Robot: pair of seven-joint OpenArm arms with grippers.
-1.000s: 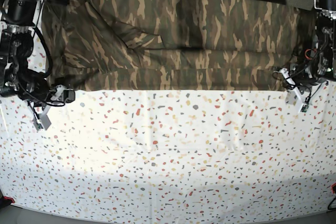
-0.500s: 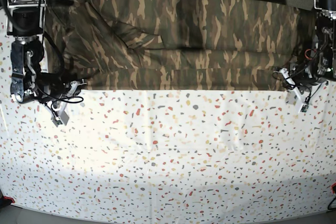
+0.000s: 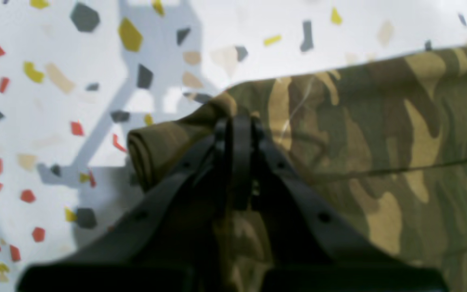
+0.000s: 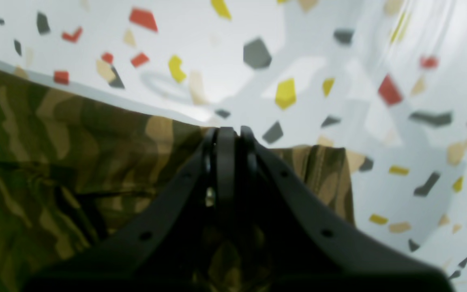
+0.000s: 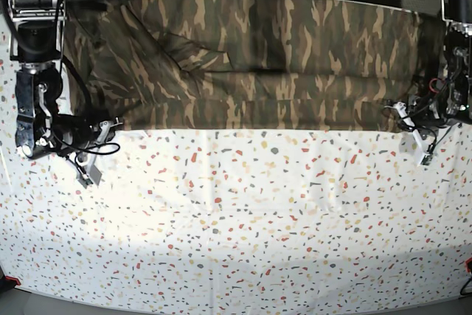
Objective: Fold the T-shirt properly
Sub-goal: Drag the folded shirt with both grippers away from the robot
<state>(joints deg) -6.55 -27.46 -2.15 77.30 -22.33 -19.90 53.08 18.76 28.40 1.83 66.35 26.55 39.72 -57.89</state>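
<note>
The camouflage T-shirt [image 5: 295, 57] lies spread wide across the far part of the table, its lower hem running left to right. At the hem's right end my left gripper [image 5: 398, 108] is shut on the cloth. The left wrist view shows its fingertips [image 3: 237, 121] pinching the T-shirt [image 3: 379, 142], with a rolled fold [image 3: 148, 150] beside them. My right gripper [image 5: 109, 125] sits at the hem's left corner. In the right wrist view its jaws are shut [image 4: 229, 134] on the edge of the T-shirt [image 4: 75, 142], with the corner [image 4: 330, 170] just to the right.
A white speckled cover [image 5: 243, 212] spans the whole table in front of the shirt. Black cables [image 5: 81, 142] hang by the right arm. The arm bases stand at the far corners [image 5: 33, 5], and small red marks sit at the near corners [image 5: 9, 279].
My right gripper has come down onto the shirt's lower left corner and shut on the hem. The left gripper has held its place and its grip.
</note>
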